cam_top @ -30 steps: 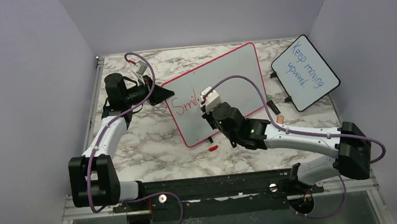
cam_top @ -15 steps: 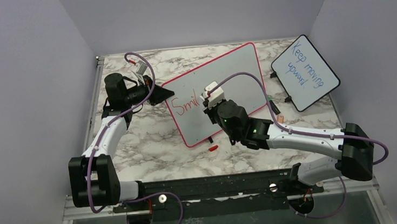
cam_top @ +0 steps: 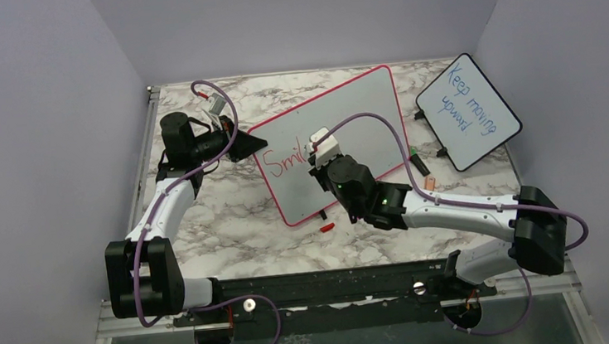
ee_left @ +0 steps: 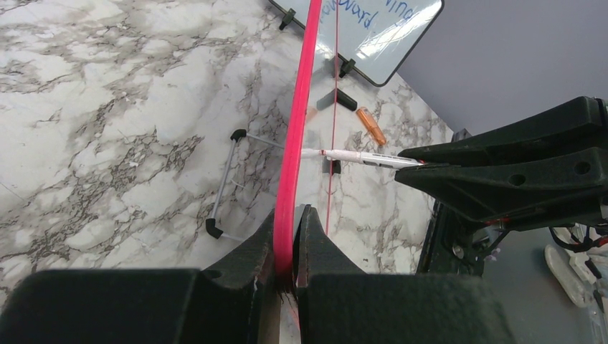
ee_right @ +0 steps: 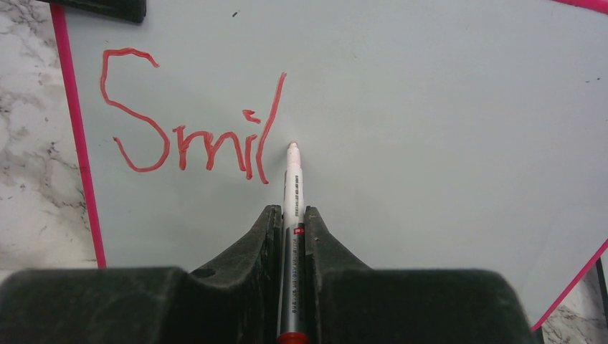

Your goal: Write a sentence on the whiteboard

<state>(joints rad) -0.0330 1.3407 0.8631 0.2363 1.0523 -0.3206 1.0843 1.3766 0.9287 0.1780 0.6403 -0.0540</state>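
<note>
On the whiteboard [ee_right: 430, 107] we log 4 red letters of the sentence [ee_right: 208, 143], most unwritten; right hand [ee_right: 291, 213] grips marker [ee_right: 292, 179], left hand [ee_left: 288, 215] pinches its rim.

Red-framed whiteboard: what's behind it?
Left wrist view shows a thin grey wire stand with black feet behind the red-framed white whiteboard, on the marble table. From above the board hides it; where it attaches cannot be seen.
</note>
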